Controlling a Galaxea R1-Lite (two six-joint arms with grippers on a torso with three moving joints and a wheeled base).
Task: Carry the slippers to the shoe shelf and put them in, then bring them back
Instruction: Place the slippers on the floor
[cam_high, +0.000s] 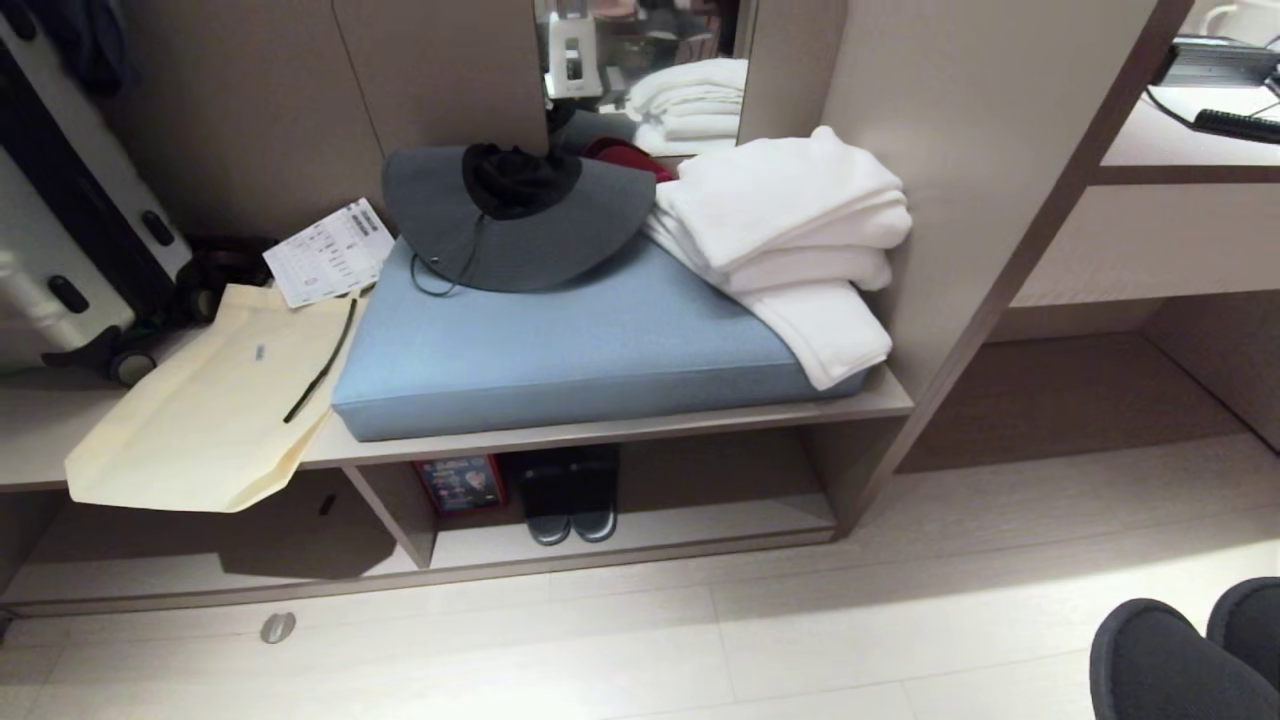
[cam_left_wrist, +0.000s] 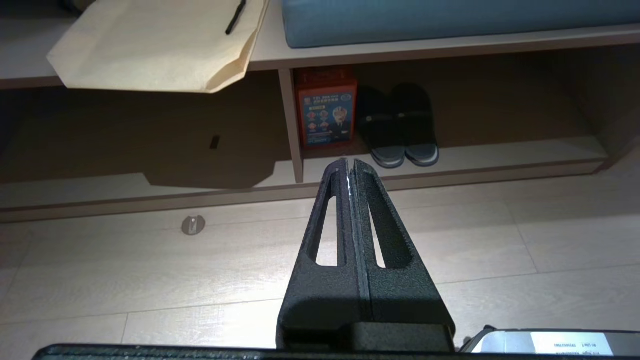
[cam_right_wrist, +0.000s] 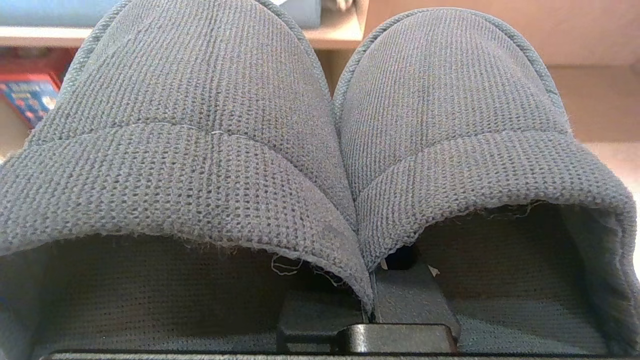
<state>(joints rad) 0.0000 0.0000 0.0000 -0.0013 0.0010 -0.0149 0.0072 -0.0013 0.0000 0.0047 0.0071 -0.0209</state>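
Facing the shoe shelf (cam_high: 640, 530), low under the worktop (cam_high: 620, 432) bearing a blue cushion (cam_high: 590, 345). Already occupying the cubby right of the divider: a chunkier dark pair (cam_high: 570, 495) beside a red box (cam_high: 460, 483). Carrying the slippers (cam_right_wrist: 320, 125) at near right, pinched together at their inner edges by the right pincer (cam_right_wrist: 372, 305). Hanging idle over the floor, left pincer (cam_left_wrist: 349, 167) pressed shut. Risking, likely, a snag on the low shelf edge or a shove against the resident pair, the thin pinch slipping.
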